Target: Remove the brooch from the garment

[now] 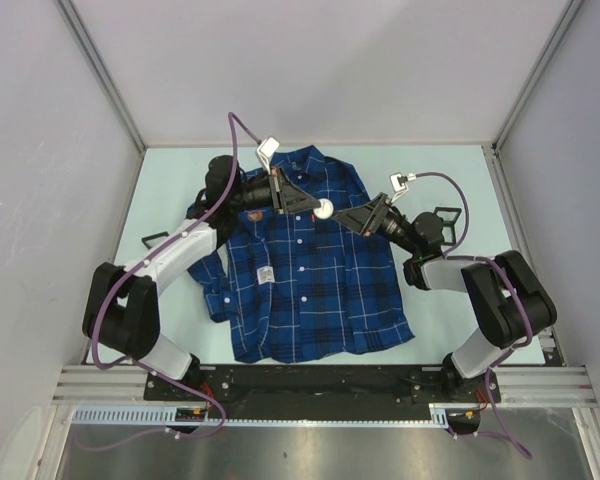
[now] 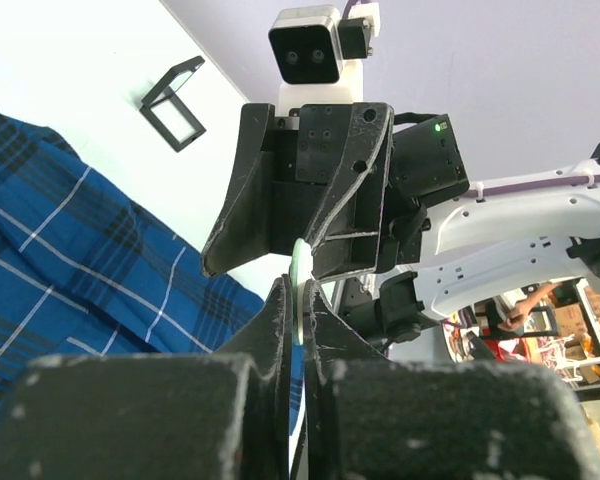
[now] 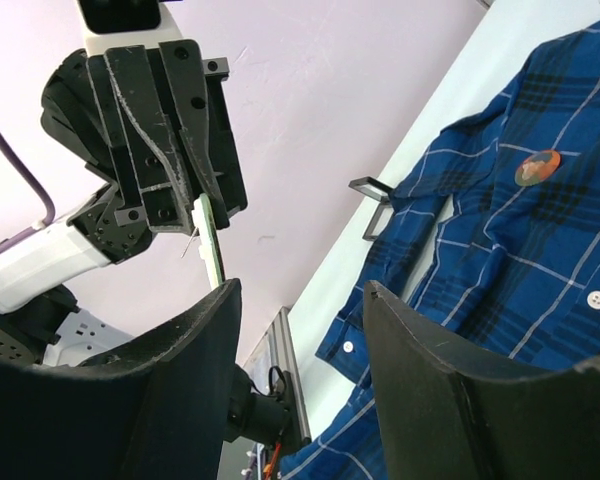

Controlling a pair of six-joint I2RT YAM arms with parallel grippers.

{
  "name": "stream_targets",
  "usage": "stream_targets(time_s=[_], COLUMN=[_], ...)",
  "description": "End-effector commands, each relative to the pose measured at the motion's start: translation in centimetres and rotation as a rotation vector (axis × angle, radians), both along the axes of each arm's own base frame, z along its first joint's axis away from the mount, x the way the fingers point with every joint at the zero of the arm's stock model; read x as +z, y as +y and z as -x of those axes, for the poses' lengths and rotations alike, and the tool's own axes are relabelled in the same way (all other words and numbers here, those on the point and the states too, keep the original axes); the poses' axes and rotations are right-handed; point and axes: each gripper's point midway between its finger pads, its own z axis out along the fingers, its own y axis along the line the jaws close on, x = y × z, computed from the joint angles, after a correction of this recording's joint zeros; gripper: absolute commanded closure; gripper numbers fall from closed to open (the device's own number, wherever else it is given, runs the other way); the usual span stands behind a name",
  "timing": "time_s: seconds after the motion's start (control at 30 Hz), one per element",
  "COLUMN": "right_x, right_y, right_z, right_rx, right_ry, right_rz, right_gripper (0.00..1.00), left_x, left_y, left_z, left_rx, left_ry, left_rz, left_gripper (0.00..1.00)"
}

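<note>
The garment [image 1: 310, 290] is a dark blue plaid shirt lying flat on the table, front up, with a small white tag [image 1: 265, 274]. Above its chest my left gripper [image 1: 315, 208] is shut on the brooch [image 1: 323, 210], a thin white round disc. The left wrist view shows the brooch [image 2: 300, 258] edge-on, sticking out past the left gripper [image 2: 300, 292]. My right gripper [image 1: 352, 215] faces it from the right, open. Seen from the right wrist, the brooch [image 3: 212, 240] hangs from the left gripper beside one side of my right gripper [image 3: 302, 290]. A small round orange badge [image 3: 537, 167] sits on the shirt.
Two black bracket-like handles lie on the table, one left of the shirt [image 1: 155, 238] and one behind my right arm [image 1: 442, 212]. White walls with metal posts close in the table on three sides. A metal rail runs along the near edge.
</note>
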Motion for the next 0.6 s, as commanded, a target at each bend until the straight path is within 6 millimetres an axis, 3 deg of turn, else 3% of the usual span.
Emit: stream_targets(time_s=[0.0, 0.2, 0.57], right_x=[7.7, 9.2, 8.2], right_y=[-0.9, -1.4, -1.5], right_z=[3.1, 4.1, 3.4], right_rx=[0.008, 0.010, -0.029], right_ry=[-0.342, -0.376, -0.373], right_rz=[-0.135, -0.149, -0.093], right_gripper=[0.44, 0.44, 0.41], left_x=[0.2, -0.2, 1.0], left_y=[-0.2, -0.2, 1.1], left_z=[0.2, 0.0, -0.4], left_rx=[-0.011, -0.006, 0.022], left_ry=[-0.021, -0.004, -0.008], left_rz=[0.016, 0.019, 0.060], left_gripper=[1.00, 1.00, 1.00])
